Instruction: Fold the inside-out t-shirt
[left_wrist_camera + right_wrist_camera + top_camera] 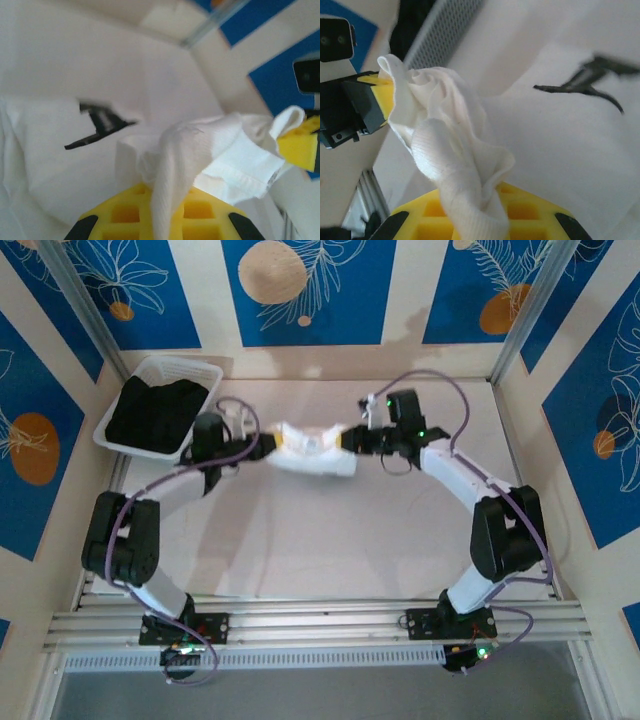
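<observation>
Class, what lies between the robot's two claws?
The top view shows the bunched white cotton t-shirt spanning between the left claw and right claw, each shut on it.

Pale beige flat tabletop (330,540), matte, faint creases, bare across middle & near half. At far-left corner: white rectangular plastic basket (185,361), set at an angle to the walls, close to left wall panel. Black crumpled garment (155,412) inside it, filling most of basket. Along near edge: silver aluminium rails (320,618) running L to R. White thin cotton t-shirt (310,452) bunched over far-centre of tabletop, well apart from basket; can't tell if lowest fold touches the surface.
</observation>
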You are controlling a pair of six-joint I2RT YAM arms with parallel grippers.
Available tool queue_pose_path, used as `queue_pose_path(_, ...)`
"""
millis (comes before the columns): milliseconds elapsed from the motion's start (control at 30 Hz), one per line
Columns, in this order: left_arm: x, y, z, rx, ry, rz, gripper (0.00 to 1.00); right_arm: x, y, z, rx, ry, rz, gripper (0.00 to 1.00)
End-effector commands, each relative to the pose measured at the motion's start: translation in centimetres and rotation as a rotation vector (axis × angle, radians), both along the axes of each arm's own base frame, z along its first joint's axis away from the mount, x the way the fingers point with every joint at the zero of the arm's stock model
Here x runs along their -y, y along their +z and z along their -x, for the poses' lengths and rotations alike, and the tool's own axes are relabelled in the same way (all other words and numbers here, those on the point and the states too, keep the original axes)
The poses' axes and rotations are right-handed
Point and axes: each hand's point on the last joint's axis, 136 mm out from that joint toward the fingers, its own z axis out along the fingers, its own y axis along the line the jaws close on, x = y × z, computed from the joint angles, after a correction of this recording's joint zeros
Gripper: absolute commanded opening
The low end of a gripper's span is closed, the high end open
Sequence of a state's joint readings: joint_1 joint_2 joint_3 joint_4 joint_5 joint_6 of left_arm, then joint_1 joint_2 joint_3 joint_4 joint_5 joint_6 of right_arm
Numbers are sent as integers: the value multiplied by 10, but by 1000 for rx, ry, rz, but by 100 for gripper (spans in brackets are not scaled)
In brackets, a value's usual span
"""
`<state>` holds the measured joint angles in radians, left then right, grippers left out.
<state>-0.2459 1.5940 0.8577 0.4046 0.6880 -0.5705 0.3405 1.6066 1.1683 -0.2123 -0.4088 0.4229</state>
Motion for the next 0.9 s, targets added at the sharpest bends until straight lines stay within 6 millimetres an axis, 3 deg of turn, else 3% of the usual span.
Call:
queue_pose_path(0, 1, 24, 36, 102, -33, 60, 0, -7, -9, 38, -51, 23, -41, 3)
queue_pose_path(133, -7, 8, 60, 45, -22, 33, 0, -6, -39, 69, -151, 0, -11, 4)
queue_pose_path(267, -13, -15, 54, -17, 12, -38, 0, -3, -54, 68, -202, -25, 30, 6)
queue_pose_path(467, -14, -36, 19, -57, 56, -110, 0, -3, -63, 33, -234, -53, 91, 8)
queue_pose_path(667, -21, -69, -28, -108, 114, -229, 4, 9, -102, -12, -323, -108, 182, 14)
queue_pose_path(767, -29, -93, -47, -146, 151, -315, 8, 13, -128, -33, -361, -130, 253, 25)
queue_pose_path(867, -46, -112, -63, -178, 226, -400, 17, 15, -135, -55, -365, -134, 322, 38)
